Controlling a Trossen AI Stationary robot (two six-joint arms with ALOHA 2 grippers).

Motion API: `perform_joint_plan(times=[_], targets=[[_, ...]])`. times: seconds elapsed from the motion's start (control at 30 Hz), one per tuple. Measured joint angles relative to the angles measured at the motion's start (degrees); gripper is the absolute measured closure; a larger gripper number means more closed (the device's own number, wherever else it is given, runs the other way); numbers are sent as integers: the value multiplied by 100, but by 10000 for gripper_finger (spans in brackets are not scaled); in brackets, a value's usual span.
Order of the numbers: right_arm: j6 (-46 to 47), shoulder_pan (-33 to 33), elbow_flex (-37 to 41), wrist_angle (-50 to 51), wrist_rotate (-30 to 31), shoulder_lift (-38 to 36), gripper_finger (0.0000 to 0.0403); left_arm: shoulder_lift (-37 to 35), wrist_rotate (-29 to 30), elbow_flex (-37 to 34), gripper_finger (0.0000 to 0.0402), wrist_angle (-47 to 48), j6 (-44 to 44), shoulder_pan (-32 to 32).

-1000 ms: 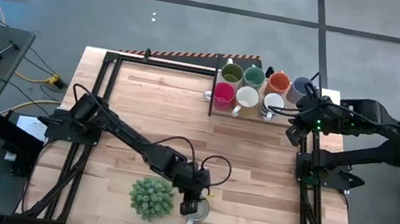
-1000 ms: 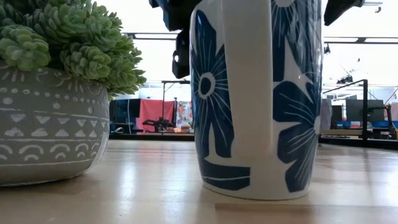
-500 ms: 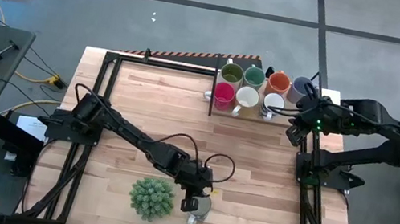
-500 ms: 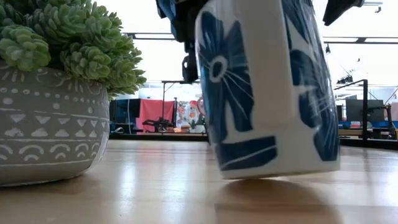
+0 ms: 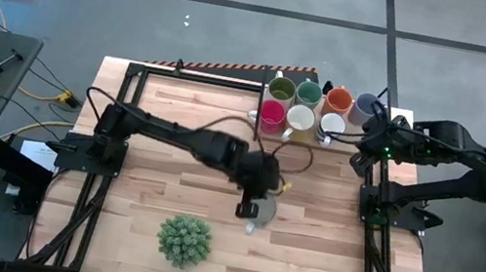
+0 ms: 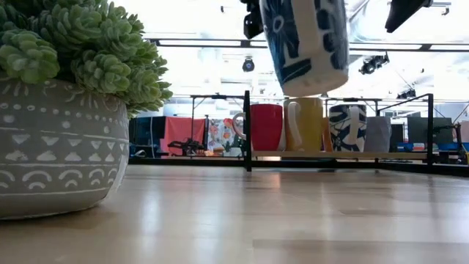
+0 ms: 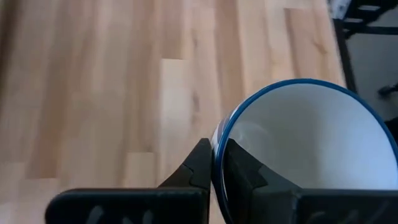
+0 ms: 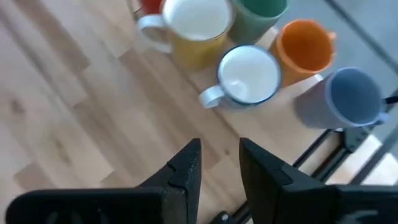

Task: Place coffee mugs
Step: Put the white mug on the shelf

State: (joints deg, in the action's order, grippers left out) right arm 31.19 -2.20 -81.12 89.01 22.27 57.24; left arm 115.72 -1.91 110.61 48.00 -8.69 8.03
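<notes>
Change since 1 second earlier: left gripper (image 5: 252, 204) and its blue-flowered white mug (image 6: 306, 44) have left the near edge beside the plant and now hang above mid-table; the mug stood on the wood then and is clear of it now.
Table (image 5: 164, 133): light wooden top in a black frame, both arms mounted at its sides.
Left arm: reaches from the left side across to the table's middle.
Right arm: waits at the right edge, just beside the mug tray.
Potted succulent (image 5: 184, 240): spiky green plant in a patterned grey pot, near edge, well apart from the lifted mug.
Mug tray (image 5: 260, 131): far right of the table, holding 7 mugs in 2 rows.
Lifted mug: tilted in mid-air, rim pinched between the left gripper's fingers (image 7: 200, 165), 1 inside and 1 outside the wall.
Right gripper (image 8: 217, 163): fingers slightly parted, holding nothing, above the wood near a white mug (image 8: 245, 76).
</notes>
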Motion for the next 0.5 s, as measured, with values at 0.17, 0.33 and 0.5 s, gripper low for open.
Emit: perform_joint_plan(times=[0.17, 0.33, 0.5], targets=[[204, 0, 0, -4, 627, -102, 318, 2, 36, 129, 394, 64, 168, -261], [524, -1, 0, -11, 1058, -323, 318, 346, -46, 142, 394, -52, 223, -361], [649, -2, 0, -41, 1052, -515, 318, 895, -219, 317, 394, -156, 326, -362]])
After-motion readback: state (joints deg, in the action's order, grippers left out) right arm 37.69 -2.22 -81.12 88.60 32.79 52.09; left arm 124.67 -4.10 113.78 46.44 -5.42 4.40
